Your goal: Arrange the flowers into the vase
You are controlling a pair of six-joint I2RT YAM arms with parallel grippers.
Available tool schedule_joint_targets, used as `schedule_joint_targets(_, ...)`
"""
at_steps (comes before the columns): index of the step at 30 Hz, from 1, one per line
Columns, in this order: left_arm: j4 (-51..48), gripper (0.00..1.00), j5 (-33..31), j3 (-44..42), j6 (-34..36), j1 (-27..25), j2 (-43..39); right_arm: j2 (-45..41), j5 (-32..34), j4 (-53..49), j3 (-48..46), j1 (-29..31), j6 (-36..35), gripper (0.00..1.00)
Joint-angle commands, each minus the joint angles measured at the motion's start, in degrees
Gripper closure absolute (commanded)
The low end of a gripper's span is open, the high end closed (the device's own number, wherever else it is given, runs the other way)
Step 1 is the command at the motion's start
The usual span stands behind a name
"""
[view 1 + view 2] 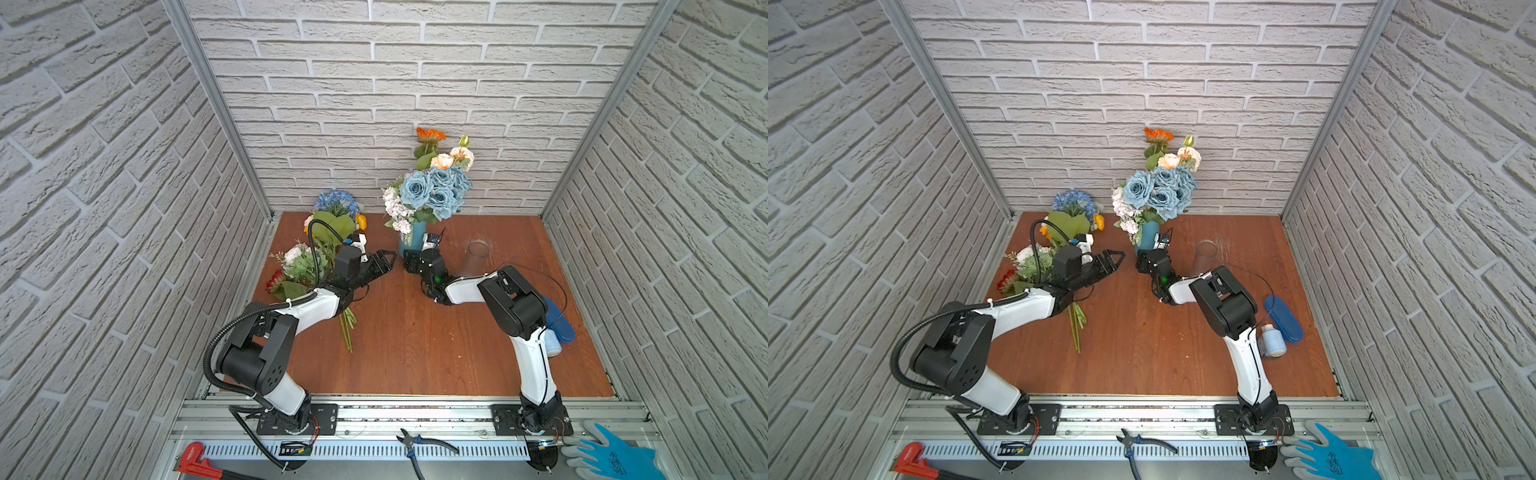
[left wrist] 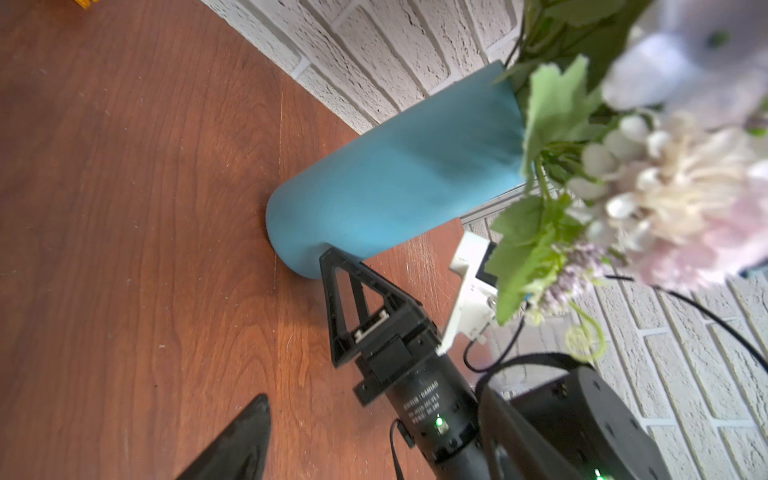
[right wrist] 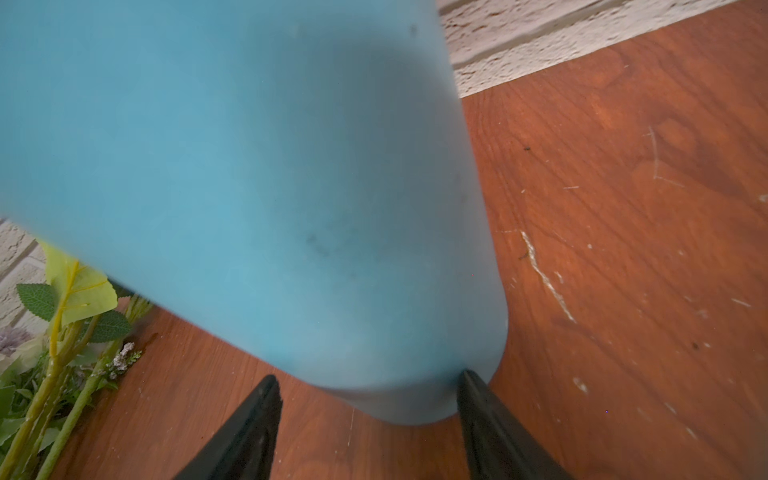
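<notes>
A blue vase (image 1: 415, 235) stands near the back wall and holds blue roses (image 1: 436, 191), white, peach and orange blooms. Loose flowers lie at the left: a blue hydrangea (image 1: 336, 201), a white bunch (image 1: 297, 255) and green stems (image 1: 347, 328) partly under my left arm. My left gripper (image 1: 384, 259) hovers open and empty just left of the vase. My right gripper (image 3: 368, 378) is open at the vase's (image 3: 249, 187) foot. One of its fingertips (image 3: 467, 376) touches the base and the other stands apart from it. In the left wrist view the vase (image 2: 395, 187) and the right gripper (image 2: 345, 299) show.
A clear glass (image 1: 478, 249) stands right of the vase. A blue case (image 1: 561, 320) and a small bottle (image 1: 555, 347) lie by the right wall. Brick walls close three sides. Pliers (image 1: 415, 442), a red wrench (image 1: 195, 459) and a blue glove (image 1: 615, 457) lie on the front rail.
</notes>
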Motion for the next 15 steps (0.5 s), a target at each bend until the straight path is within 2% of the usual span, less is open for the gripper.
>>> schedule_joint_targets(1,-0.30,0.22,-1.24,-1.60,1.64,0.58,-2.43,0.71,-3.04,-1.05,2.95,-0.47,-1.21,0.31)
schedule_joint_targets(15,-2.61,0.21,-2.83,-3.69,2.68,0.75,-7.26,4.12,-5.73,-7.58,11.34,-1.98,-2.10,0.31)
